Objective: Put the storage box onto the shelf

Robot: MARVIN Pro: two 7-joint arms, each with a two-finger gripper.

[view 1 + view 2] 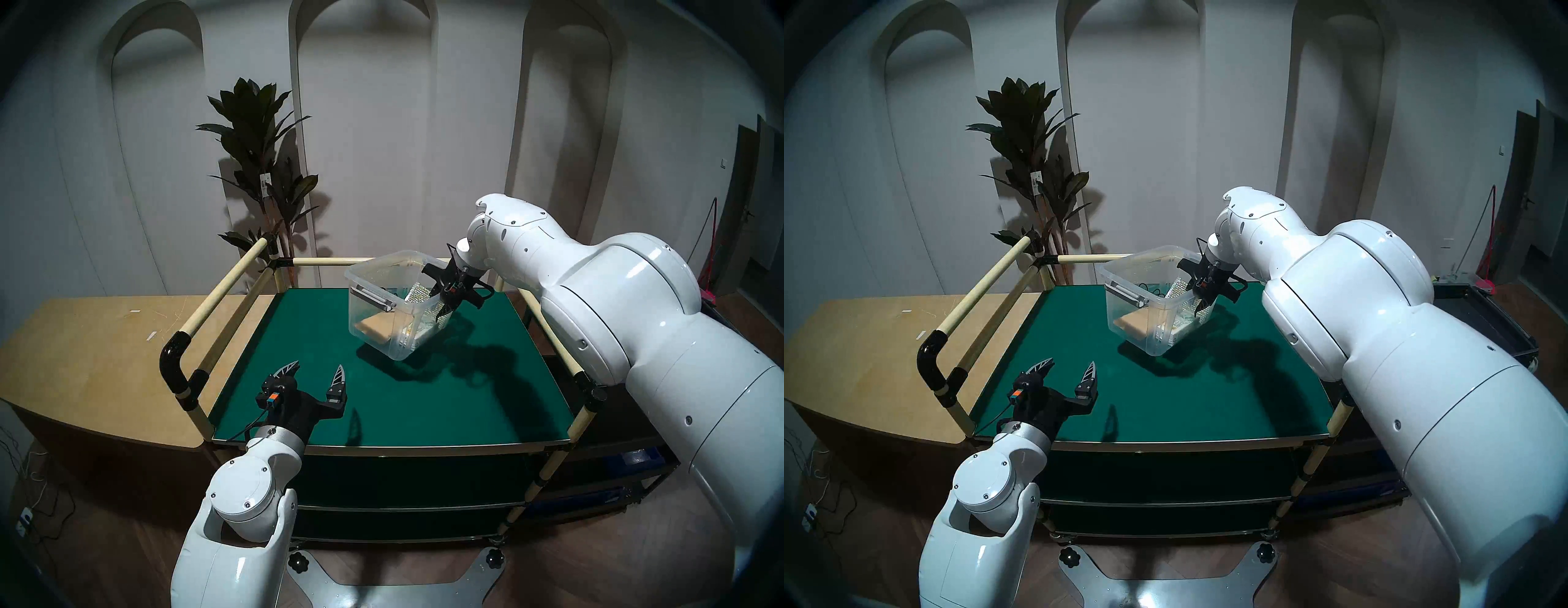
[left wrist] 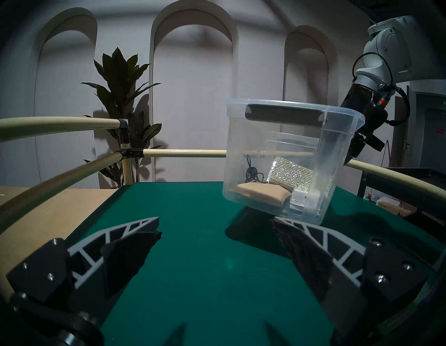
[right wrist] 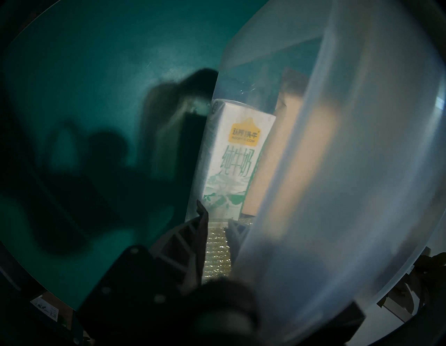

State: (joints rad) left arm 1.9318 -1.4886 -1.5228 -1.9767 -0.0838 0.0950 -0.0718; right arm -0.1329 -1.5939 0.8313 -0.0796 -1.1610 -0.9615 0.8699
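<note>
The right tool (image 1: 445,297) pinches the box (image 1: 382,314) by its right wall near the rim, 1 finger inside and 1 outside. The box hangs tilted over the far middle part of the shelf's (image 1: 297,339) green worktop; whether its low corner touches the felt, I cannot tell. The left tool (image 1: 316,375) hovers spread and empty near the front left edge. Judged from this, the step is setting down: level the box first, lower slowly until the whole base lies flat, clear of the rails, and only then release, since the milk carton (image 3: 231,154) and loose contents may slide
</note>
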